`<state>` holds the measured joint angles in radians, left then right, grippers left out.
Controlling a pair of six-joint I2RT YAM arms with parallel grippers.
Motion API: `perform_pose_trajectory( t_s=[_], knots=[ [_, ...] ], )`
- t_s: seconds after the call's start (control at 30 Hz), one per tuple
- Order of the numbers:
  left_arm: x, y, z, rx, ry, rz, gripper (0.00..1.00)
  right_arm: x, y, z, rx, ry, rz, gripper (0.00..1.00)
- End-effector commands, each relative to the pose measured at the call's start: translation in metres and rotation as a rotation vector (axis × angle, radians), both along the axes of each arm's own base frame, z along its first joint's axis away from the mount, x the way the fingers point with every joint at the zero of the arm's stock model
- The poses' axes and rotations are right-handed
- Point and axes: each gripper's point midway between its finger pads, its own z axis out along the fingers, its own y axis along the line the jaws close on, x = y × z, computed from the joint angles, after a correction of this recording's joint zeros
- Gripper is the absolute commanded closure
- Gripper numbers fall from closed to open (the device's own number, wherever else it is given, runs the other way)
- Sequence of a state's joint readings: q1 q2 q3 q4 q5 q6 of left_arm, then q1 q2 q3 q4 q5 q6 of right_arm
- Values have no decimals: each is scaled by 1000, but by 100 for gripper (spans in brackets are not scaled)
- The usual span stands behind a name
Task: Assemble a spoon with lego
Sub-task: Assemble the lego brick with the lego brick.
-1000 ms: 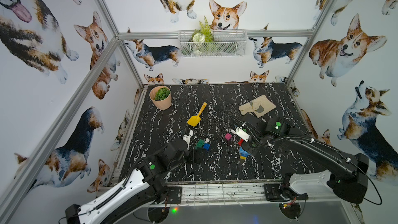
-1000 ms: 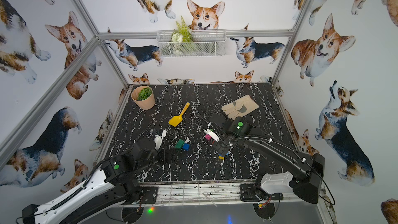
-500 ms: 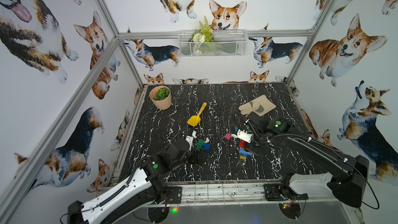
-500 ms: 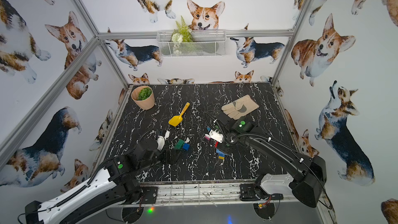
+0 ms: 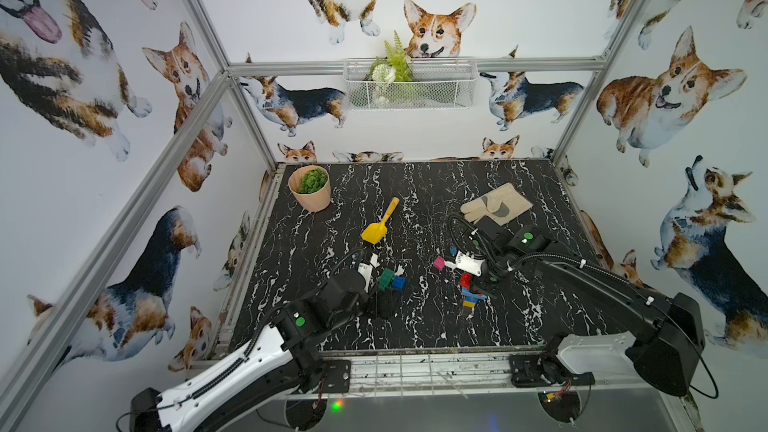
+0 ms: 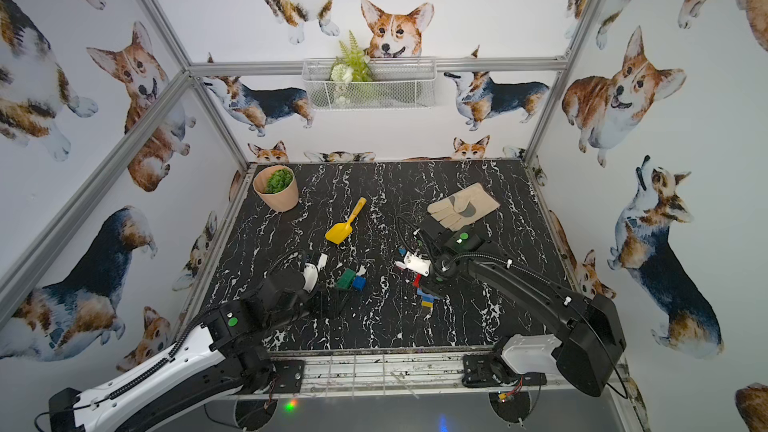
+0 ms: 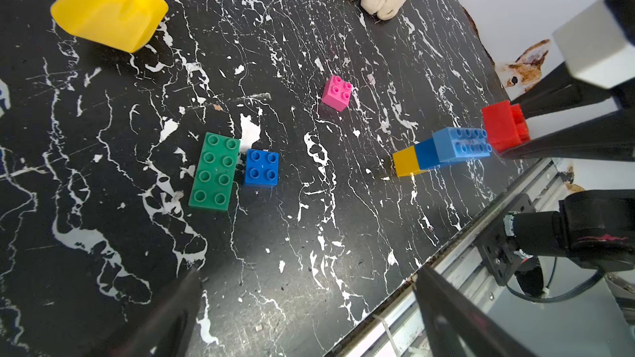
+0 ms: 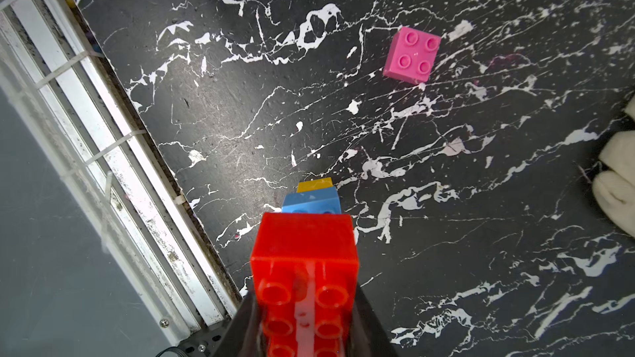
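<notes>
Held a red brick [image 8: 304, 245] in the right claw [image 8: 304, 300], jaws narrow on its sides, at the light-blue end of the part-built spoon [image 7: 443, 149]. Found that spoon as a short yellow, dark-blue and light-blue stack on the worktop [image 7: 309, 235], near its front edge. Hung the left claw [image 7: 309, 303] wide and empty, close by a green brick [image 7: 214, 171] and a dark-blue brick [image 7: 261, 168] lying just beside each other. Saw a pink brick [image 7: 337, 92] standing alone between the groups.
</notes>
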<state>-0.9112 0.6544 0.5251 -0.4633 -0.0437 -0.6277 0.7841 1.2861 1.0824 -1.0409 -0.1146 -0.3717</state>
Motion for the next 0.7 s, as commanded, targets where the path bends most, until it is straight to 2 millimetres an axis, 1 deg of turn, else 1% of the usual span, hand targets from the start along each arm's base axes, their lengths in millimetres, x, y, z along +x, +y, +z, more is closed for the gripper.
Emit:
perform_pose_trajectory(
  t_s=[0.0, 0.5, 0.67],
  knots=[
    [2, 0, 0, 2, -12, 3, 0, 2, 5, 0, 26, -10, 41, 100],
    [2, 2, -1, 8, -13, 9, 0, 2, 2, -9, 4, 1, 58, 100],
    [2, 2, 0, 6, -13, 10, 0, 5, 3, -10, -4, -5, 63, 100]
  ],
)
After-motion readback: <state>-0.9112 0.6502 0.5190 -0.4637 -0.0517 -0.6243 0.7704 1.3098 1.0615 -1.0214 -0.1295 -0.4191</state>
